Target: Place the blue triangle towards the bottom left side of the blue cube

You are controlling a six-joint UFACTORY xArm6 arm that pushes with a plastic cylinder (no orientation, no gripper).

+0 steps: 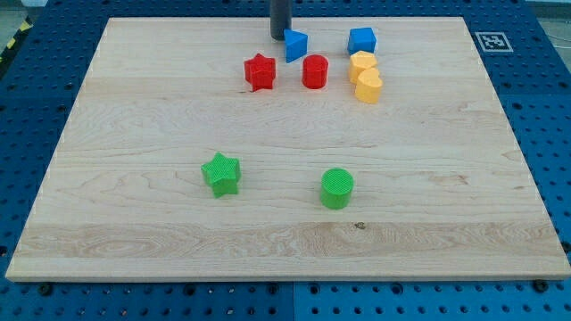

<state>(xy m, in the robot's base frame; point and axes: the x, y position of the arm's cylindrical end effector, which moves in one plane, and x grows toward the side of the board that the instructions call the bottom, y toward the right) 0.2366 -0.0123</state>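
Note:
The blue triangle [296, 45] lies near the view's top, left of the blue cube [361, 40]. A gap of about one block separates them. My tip [279, 35] touches the board just left of the blue triangle, right against its upper left side. The rod rises straight out of the view's top. The red cylinder [314, 71] sits just below the gap between the two blue blocks.
A red star [260, 72] lies left of the red cylinder. Two yellow blocks [363, 63] [368, 87] sit below the blue cube. A green star [220, 173] and a green cylinder [336, 188] lie lower down. The wooden board [134, 223] rests on a blue pegboard.

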